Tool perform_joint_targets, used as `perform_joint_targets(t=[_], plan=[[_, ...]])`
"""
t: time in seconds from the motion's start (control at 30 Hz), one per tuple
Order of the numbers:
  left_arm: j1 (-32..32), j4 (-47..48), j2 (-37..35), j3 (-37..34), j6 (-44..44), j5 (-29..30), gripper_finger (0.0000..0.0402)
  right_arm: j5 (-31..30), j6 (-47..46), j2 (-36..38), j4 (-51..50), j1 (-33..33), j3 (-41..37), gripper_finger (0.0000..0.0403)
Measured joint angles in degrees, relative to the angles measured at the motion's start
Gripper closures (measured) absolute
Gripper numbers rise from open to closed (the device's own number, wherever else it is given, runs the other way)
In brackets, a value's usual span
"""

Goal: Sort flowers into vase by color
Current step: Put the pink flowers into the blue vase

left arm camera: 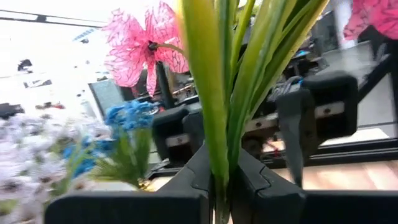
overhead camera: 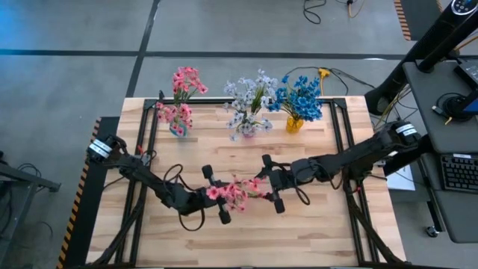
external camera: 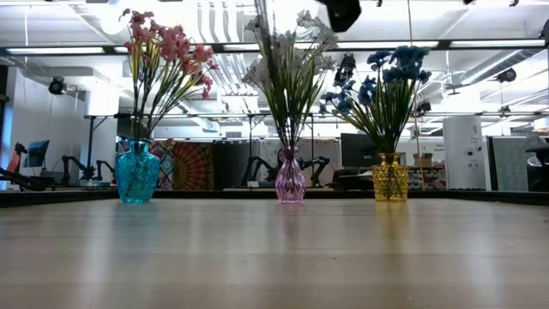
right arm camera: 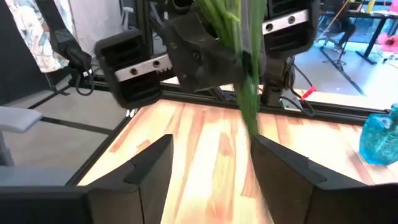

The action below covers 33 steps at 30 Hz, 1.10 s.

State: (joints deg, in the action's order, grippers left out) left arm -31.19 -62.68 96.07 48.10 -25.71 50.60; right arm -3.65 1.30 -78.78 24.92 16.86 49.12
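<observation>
**Colours and patterns on the table**

Pale wooden slatted table top point(overhead camera: 314, 224), light tan with darker grain streaks, edged by a black metal frame point(overhead camera: 340, 112). Turquoise cut-glass vase point(external camera: 137, 174) carries pink blossoms point(external camera: 167, 43). Pink-violet ribbed glass vase point(external camera: 290, 177) carries lavender-white blossoms point(external camera: 296, 43). Amber-yellow textured glass vase point(external camera: 390, 178) carries bright blue blossoms point(external camera: 395, 64). Loose spray of pink flowers point(overhead camera: 235, 193): petals pink with dark veining, stems green. Both arms black; black-and-orange hazard stripe point(overhead camera: 81, 190) along the frame's left side.

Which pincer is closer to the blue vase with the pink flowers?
Left. The left pincer, shut on a pink spray, sits nearer the blue vase; the right pincer, open, is farther across.
</observation>
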Motion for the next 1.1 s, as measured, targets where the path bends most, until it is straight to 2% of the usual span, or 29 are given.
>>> perform_joint_targets(t=[0.1, 0.3, 0.5, 0.77, 0.87, 1.1], plan=[[-1.12, 0.04, -1.07, 0.00, -2.16, 3.34, 0.0395, -0.44, -0.28, 2.31, -3.00, 0.04, 0.00, 0.0191], [-3.51, 0.36, -3.37, 0.00, -6.96, 14.45, 0.0395, -0.86, -0.92, 5.59, -8.25, 0.02, -0.04, 0.0192], [-5.98, 0.72, -7.17, 0.00, -12.02, 23.47, 0.0395, -1.14, -1.40, 6.38, -11.11, 0.02, -0.04, 0.0192], [-7.70, 0.50, -15.34, 0.00, -19.14, 34.35, 0.0395, -5.84, -1.38, 6.38, -14.07, 0.00, -0.04, 0.0193], [-7.70, 0.55, -18.58, 0.00, -23.02, 36.56, 0.0395, -5.98, -1.36, 6.38, -14.01, -0.02, -0.04, 0.0193], [-6.55, 0.58, -26.31, -0.01, -29.75, 36.80, 0.0395, -6.00, -0.60, 6.38, -14.03, -0.02, -0.04, 0.0193]])
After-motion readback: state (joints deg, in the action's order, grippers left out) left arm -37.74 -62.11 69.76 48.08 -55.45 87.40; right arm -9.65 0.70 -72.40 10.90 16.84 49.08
